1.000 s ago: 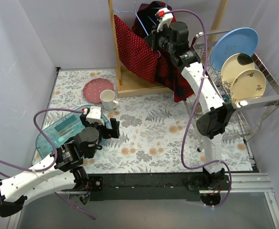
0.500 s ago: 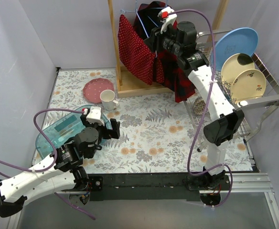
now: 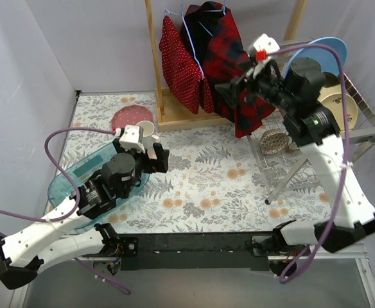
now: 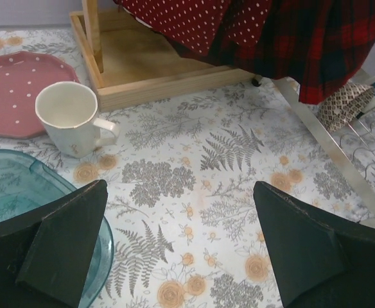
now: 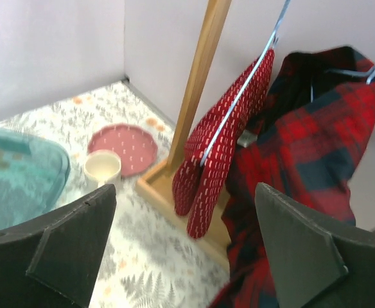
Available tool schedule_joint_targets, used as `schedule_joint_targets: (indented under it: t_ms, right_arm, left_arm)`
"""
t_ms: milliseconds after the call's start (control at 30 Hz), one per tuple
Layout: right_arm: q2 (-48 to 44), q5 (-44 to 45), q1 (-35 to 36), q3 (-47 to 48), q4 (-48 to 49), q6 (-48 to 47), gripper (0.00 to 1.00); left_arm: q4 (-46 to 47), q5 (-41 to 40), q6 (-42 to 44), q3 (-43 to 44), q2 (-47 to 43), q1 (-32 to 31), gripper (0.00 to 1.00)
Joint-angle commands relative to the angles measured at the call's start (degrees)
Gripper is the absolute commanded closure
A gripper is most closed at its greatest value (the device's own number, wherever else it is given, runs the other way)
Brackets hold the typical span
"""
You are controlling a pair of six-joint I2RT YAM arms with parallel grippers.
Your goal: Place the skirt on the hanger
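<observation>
The skirt (image 3: 178,67), red with white dots, hangs folded over a blue wire hanger (image 3: 191,38) on the wooden rack (image 3: 154,58). In the right wrist view the skirt (image 5: 216,167) droops from the hanger (image 5: 245,83) beside a red plaid garment (image 5: 303,141). My right gripper (image 3: 239,86) is open and empty, held in the air to the right of the skirt and apart from it. Over the flowered table, my left gripper (image 3: 154,149) is open with nothing between its fingers; its wrist view catches the skirt's hem (image 4: 194,19).
A red plaid garment (image 3: 229,61) hangs on a second hanger right of the skirt. A white mug (image 4: 69,115) and pink plate (image 4: 11,90) sit by the rack's wooden base (image 4: 155,70). A teal dish (image 3: 85,183) lies under the left arm. A dish rack (image 3: 357,135) with plates stands at right.
The right gripper opened, let go of the skirt and drew back to the right. The skirt barely shifted and still hangs aslant. The left arm edged forward.
</observation>
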Motion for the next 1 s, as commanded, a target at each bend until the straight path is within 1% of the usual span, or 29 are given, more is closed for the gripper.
schedule_joint_targets:
  t_ms: [0,33,67,133,167,200,267,300,533,800,833,967]
  right_arm:
    - [-7.7,1.4,-0.2,-7.5,-4.5,-8.1,0.01]
    - [-10.5,4.4,-0.2,-8.2,-5.6,-8.3,0.01]
    - [-12.0,5.7,-0.8,-8.9,-6.9,-8.3,0.01]
    - [-15.5,8.0,-1.2,-9.5,-8.6,-8.3,0.01]
    - [-16.4,8.2,-1.6,-9.5,-10.3,-7.9,0.01]
    - [-18.3,8.3,-1.6,-9.2,-11.0,-7.0,0.01]
    - [-19.9,9.1,-2.4,-8.9,-12.1,-5.5,0.01]
    - [-21.2,9.2,-3.0,-8.7,-13.1,-4.5,0.01]
    - [-24.5,17.2,-4.3,-6.6,-15.7,-2.1,0.01]
    - [-24.9,18.0,-4.7,-5.1,-16.0,-1.7,0.01]
    - [-24.8,19.7,-4.7,-4.8,-16.0,-1.8,0.02]
    - [-24.0,19.1,-4.7,-3.3,-16.5,-4.6,0.02]
  left_arm:
    - [1.0,8.3,0.5,5.6,5.3,8.0,0.02]
    - [1.5,9.5,0.4,7.1,6.0,9.9,0.02]
    - [1.9,10.6,0.2,7.7,6.1,13.8,0.02]
    - [3.1,14.0,-0.5,8.6,5.7,17.8,0.02]
    - [3.5,15.1,-1.0,9.3,5.3,21.5,0.02]
    - [3.7,16.9,-2.0,9.7,5.1,23.1,0.02]
    - [3.6,17.8,-2.8,10.7,4.1,25.8,0.02]
    - [3.3,17.5,-3.0,11.1,3.6,26.0,0.02]
    - [-2.0,14.3,-1.4,14.5,-1.8,26.0,0.02]
    - [-5.0,14.9,-0.7,15.6,-4.3,26.0,0.02]
    - [-5.2,15.1,-0.7,15.6,-4.3,26.0,0.02]
    - [-4.7,16.4,-0.4,15.4,-4.3,26.0,0.02]
